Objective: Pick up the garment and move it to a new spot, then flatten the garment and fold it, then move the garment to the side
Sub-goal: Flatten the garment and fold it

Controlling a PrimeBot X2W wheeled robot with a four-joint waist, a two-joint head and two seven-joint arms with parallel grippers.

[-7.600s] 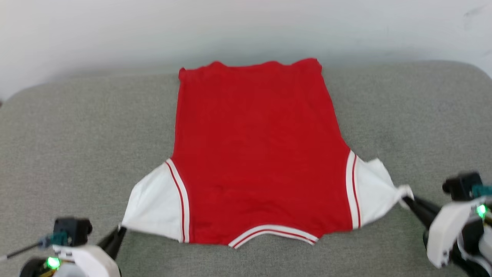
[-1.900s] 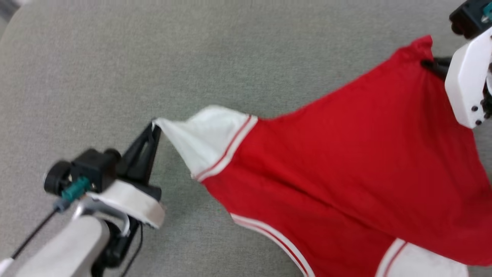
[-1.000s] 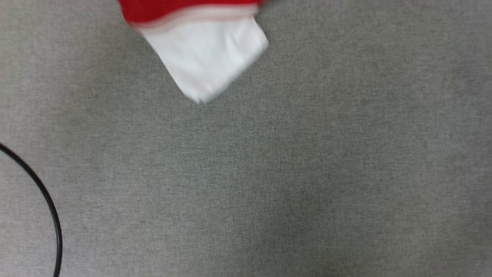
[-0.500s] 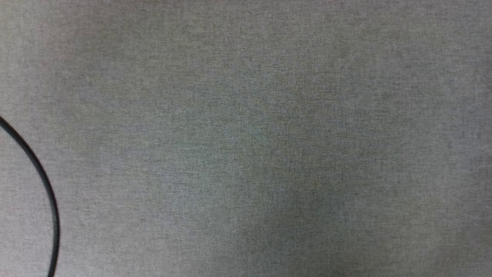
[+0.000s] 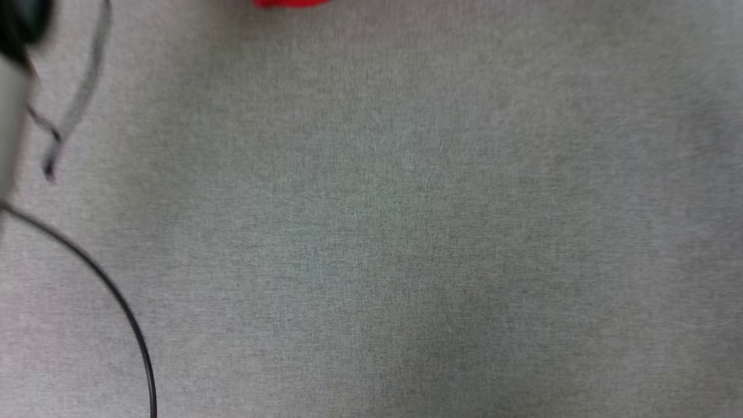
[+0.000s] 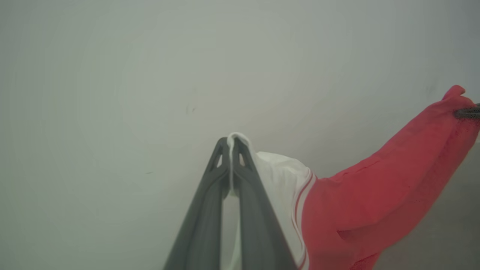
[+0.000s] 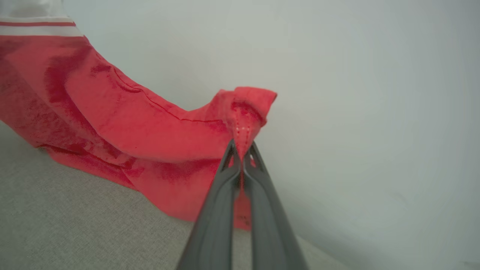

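The garment is a red shirt with a white sleeve and red-white striped trim, hanging stretched in the air between my two arms. My left gripper is shut on the tip of the white sleeve. My right gripper is shut on a red hem corner of the garment, whose lower folds hang above the grey cushion. In the head view a sliver of the red garment shows at the top edge.
The grey fabric cushion spreads across the head view. A black cable curves along its left side, and a blurred pale arm part sits at the upper left. A pale wall stands behind the garment.
The head view has shifted over the cushion: the garment left it, and now a red sliver and a blurred arm part show at the top. Both grippers stay shut.
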